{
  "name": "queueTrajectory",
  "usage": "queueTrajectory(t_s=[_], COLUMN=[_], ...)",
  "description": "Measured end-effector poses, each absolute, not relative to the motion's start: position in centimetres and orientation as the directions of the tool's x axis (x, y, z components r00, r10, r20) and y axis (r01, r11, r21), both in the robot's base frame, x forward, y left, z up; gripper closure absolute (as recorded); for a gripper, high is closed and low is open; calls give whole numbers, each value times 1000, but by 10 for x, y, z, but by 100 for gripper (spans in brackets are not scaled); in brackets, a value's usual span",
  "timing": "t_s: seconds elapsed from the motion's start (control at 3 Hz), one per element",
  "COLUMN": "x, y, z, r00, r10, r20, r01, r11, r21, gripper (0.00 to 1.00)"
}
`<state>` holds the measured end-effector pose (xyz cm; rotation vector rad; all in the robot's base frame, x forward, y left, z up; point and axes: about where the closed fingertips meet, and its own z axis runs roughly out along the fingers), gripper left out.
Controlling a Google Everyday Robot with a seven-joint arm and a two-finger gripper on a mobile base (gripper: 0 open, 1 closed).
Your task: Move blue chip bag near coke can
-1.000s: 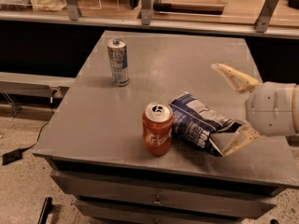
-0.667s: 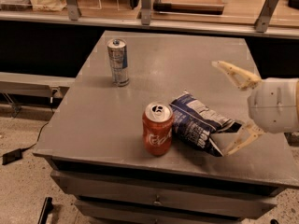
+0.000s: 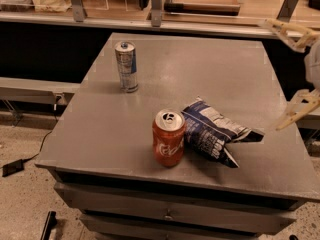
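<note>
Gripper farther right; two cans, bag

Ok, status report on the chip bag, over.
Gripper open, empty, at table's right edge. Chip bag lying against coke can. Tall can far back, not in the way.

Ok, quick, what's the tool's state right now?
The tool: open, holding nothing, at the right edge of the table, apart from the blue chip bag.

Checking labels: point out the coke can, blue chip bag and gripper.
coke can (image 3: 168, 140): camera view, red side.
blue chip bag (image 3: 212, 131): camera view, crinkled middle.
gripper (image 3: 272, 75): camera view, right edge, between open fingertips.
</note>
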<state>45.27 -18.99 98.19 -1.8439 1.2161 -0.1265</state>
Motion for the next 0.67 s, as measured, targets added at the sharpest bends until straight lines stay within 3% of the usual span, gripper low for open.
queueTrajectory(t_s=[0.33,0.67], x=[481,481], y=[-190,-190], z=[1040,1040], r00=[535,535], r10=[-793,-793], r20=[-292,-292], r01=[-620,-620], r11=[-133,-133], r21=[-773,-773], gripper=[0,0])
